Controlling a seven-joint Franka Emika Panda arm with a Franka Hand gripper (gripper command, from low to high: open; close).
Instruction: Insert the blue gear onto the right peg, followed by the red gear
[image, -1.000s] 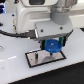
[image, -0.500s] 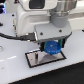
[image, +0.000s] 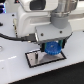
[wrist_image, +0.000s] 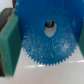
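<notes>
My gripper (image: 52, 49) is shut on the blue gear (image: 52, 48) and holds it flat, low over the right end of the black-framed pale plate (image: 34, 59). A thin dark pin (image: 38, 55) stands on the plate to the gear's left in the exterior view. The right peg is hidden under the gear there. In the wrist view the blue gear (wrist_image: 52, 47) fills the frame between my green finger pads (wrist_image: 10, 45). A small dark spot (wrist_image: 49, 23) shows at the edge of its centre hole; I cannot tell if it is the peg. The red gear is out of view.
The plate lies on a white table (image: 20, 72). The arm's white body (image: 30, 20) and a black cable (image: 12, 37) hang above the plate's left part in the exterior view.
My gripper has come down a little with the blue gear, closer to the plate's right end.
</notes>
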